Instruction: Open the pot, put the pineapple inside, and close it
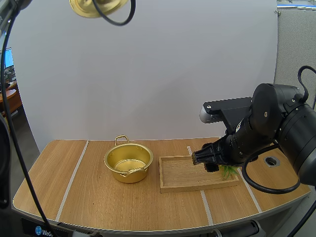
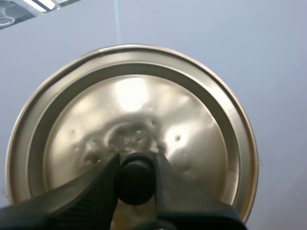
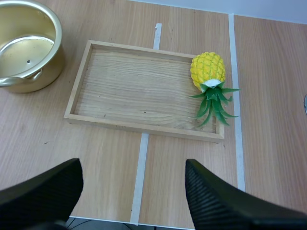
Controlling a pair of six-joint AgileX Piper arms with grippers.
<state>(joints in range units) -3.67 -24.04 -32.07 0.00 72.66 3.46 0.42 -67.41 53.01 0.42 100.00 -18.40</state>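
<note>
The left hand (image 2: 136, 163) is clenched on the black knob (image 2: 136, 184) of the lid (image 2: 134, 105). The knob is pinched between the two fingertips, and the lid is held high above the worktop (image 1: 98, 197), well apart from everything on it. The right hand (image 3: 132, 167) is released, its fingers spread wide with nothing between them. In the high view it is seen low over the end of the tray (image 1: 180, 173) that is farther from the pot (image 1: 128, 162).

The wooden tray is set flat on the worktop just beside the pot, with a narrow gap between them. The golden pot is uncovered and nothing is seen inside it; one handle is turned to the back of the worktop and the other to the front.

The pineapple (image 3: 207, 69) is laid on its side at the tray's corner farthest from the pot. Its yellow body is pressed against the rim, and its green leaves are spread along and over the end rim.
</note>
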